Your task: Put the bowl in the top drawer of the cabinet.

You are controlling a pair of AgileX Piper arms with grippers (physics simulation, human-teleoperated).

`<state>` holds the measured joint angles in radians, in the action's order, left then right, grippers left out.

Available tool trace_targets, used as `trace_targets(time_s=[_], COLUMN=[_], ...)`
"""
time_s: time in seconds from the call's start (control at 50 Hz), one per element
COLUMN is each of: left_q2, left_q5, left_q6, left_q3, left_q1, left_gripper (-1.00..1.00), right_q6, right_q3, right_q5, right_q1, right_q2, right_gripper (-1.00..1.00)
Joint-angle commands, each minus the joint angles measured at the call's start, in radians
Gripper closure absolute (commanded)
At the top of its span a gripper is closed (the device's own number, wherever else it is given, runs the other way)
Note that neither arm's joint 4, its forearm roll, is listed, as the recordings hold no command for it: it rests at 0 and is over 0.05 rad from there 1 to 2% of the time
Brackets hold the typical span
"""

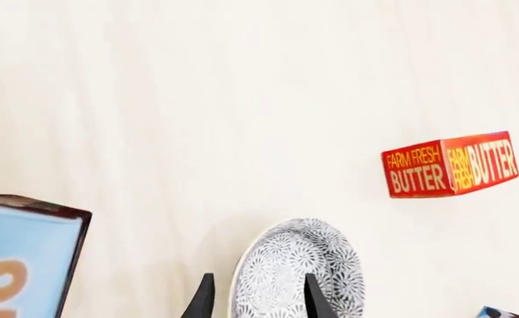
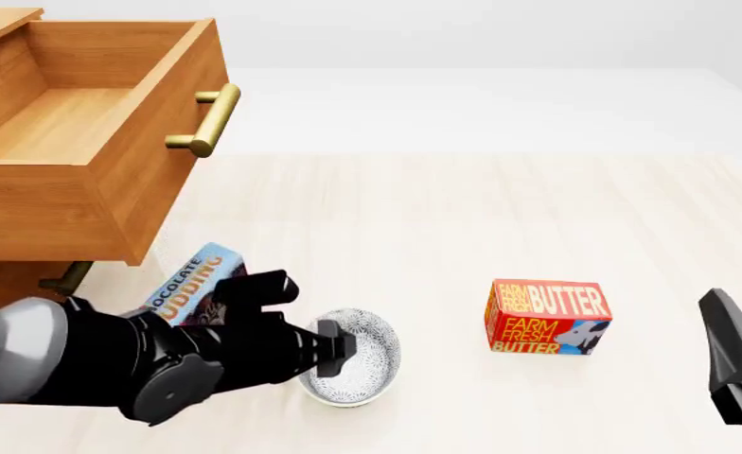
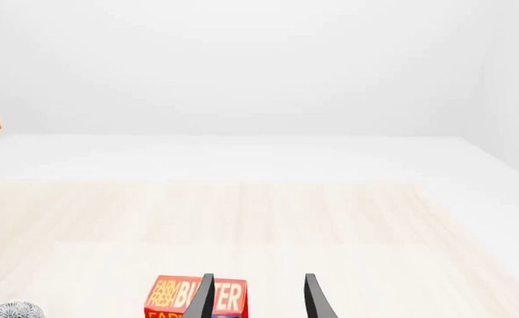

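- Bowl [image 2: 352,369] sits upright on the surface [image 2: 472,218], near edge, between pudding box [image 2: 194,282] and butter box [image 2: 545,317].
- Left end effector [image 1: 259,298] is at the bowl. Wrist view shows the fingers parted, one outside the rim and one over the inside. Whether they press on the rim cannot be told.
- Right end effector [image 3: 259,298] has its fingers apart, holds nothing, and is parked well apart from the bowl, near the butter box.
- Step in hand, by judgement: the grasp on the rim. Next comes closing, lifting, then carrying up and left to the drawer.
- Top drawer [image 2: 87,123] of the cabinet [image 2: 5,284] stands pulled out, inside bare, handle [image 2: 207,118] jutting toward the bowl side.
- Bowl must rise above the drawer front and clear the handle. Pudding box stands close by the arm, so a straight lift looks safest. Surface is open on the far side.
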<state>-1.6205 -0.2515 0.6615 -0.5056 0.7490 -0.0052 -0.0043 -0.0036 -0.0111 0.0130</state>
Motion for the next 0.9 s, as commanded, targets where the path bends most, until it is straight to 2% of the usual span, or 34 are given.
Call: trace_targets(time_s=[0.02, 0.1, 0.12, 0.16, 0.44, 0.9], left_q2=[-0.032, -0.008, -0.002, 0.026, 0.093, 0.253], left_q5=[-0.018, -0.012, -0.011, -0.002, 0.019, 0.109], left_q6=[0.007, -0.011, -0.005, -0.029, -0.046, -0.160], left_q3=[0.004, 0.003, 0.005, 0.005, 0.008, -0.024], left_q1=[-0.002, 0.000, 0.000, -0.014, -0.006, -0.011], left_gripper=[-1.00, -1.00, 1.00, 1.00, 1.00, 1.00], right_q6=[0.000, 0.000, 0.000, 0.000, 0.000, 0.000], right_q3=[0.000, 0.000, 0.000, 0.000, 0.000, 0.000], right_q5=[0.000, 0.000, 0.000, 0.000, 0.000, 0.000], right_q1=[0.000, 0.000, 0.000, 0.000, 0.000, -0.001], right_q2=[0.000, 0.000, 0.000, 0.000, 0.000, 0.000], right_gripper=[-1.00, -1.00, -1.00, -1.00, -1.00, -1.00])
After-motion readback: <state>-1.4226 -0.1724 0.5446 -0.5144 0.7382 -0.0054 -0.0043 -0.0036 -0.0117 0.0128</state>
